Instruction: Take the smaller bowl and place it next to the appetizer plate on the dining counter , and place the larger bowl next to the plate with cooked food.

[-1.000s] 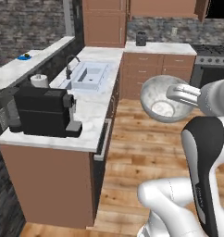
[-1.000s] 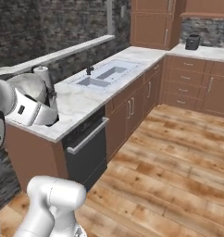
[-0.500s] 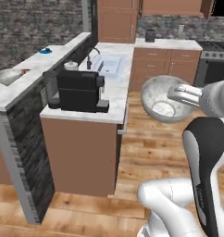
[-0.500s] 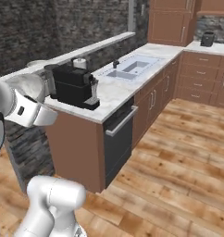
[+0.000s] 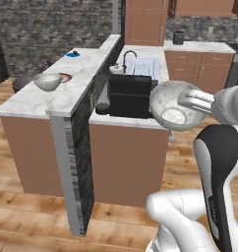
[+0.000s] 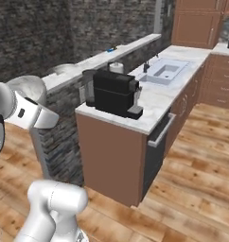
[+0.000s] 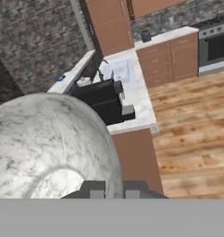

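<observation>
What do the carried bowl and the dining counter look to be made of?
The larger bowl in the gripper looks like polished grey-white marbled stone with a pale flat bottom, possibly glazed ceramic. The dining counter looks like white grey-veined marble.

The larger bowl [image 5: 171, 104] is grey-white marbled with a pale bottom. The smaller bowl [image 5: 47, 81] is marbled grey. The dining surface [image 5: 52, 94] is white, grey-veined marble. The appetizer plate [image 5: 73, 54] is bright blue. The coffee machine [image 5: 129, 95] is black.
</observation>
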You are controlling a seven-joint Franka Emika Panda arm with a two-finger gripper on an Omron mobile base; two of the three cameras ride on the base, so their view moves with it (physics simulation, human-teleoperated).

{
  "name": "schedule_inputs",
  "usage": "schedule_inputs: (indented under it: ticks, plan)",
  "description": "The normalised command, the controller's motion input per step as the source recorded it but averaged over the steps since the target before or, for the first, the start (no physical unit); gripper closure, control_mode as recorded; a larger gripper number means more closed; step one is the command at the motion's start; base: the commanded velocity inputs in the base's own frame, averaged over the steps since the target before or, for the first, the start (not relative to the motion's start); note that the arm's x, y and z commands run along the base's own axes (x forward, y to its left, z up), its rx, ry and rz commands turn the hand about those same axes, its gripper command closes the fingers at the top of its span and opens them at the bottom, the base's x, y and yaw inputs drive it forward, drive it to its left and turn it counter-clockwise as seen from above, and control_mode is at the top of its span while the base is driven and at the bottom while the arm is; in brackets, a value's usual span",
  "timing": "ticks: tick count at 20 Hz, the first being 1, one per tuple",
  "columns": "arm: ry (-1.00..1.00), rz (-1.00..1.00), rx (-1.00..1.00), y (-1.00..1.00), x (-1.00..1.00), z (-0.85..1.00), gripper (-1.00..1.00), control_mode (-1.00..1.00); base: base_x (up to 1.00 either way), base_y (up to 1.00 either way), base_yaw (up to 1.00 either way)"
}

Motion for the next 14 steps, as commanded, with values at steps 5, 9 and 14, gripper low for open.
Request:
schedule_inputs:
  ticks: [5, 9, 14]
  plan:
    - [0.0, 0.0, 0.0, 0.0, 0.0, 0.0, 1.0, 1.0, 0.0, 1.0, 0.0]
    - [0.0, 0.0, 0.0, 0.0, 0.0, 0.0, 1.0, 1.0, 0.0, 1.0, 0.0]
    - [0.0, 0.0, 0.0, 0.0, 0.0, 0.0, 1.0, 1.0, 0.0, 1.0, 0.0]
